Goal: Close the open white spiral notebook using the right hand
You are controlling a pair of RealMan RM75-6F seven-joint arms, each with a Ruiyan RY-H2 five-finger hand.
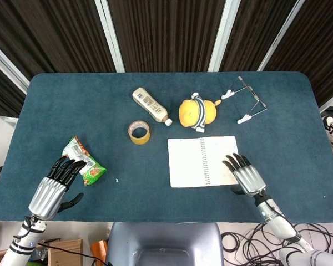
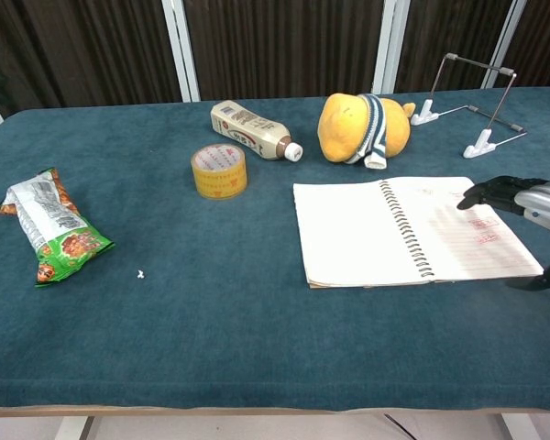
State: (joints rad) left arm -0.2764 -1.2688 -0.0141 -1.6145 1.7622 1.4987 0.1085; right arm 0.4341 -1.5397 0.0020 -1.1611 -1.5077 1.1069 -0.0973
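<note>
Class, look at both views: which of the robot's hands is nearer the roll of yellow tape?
Left. The left hand sits near the table's front-left edge, diagonally below the tape roll; the right hand lies farther, beyond the notebook.

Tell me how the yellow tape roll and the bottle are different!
The tape roll is a short yellow ring with a hole in the middle; the bottle is long and cream-colored with a white cap. The tape roll sits flat, hole facing up; the bottle lies tipped over on its side. The bottle is farther back on the table. Neither is touched by a hand.
</note>
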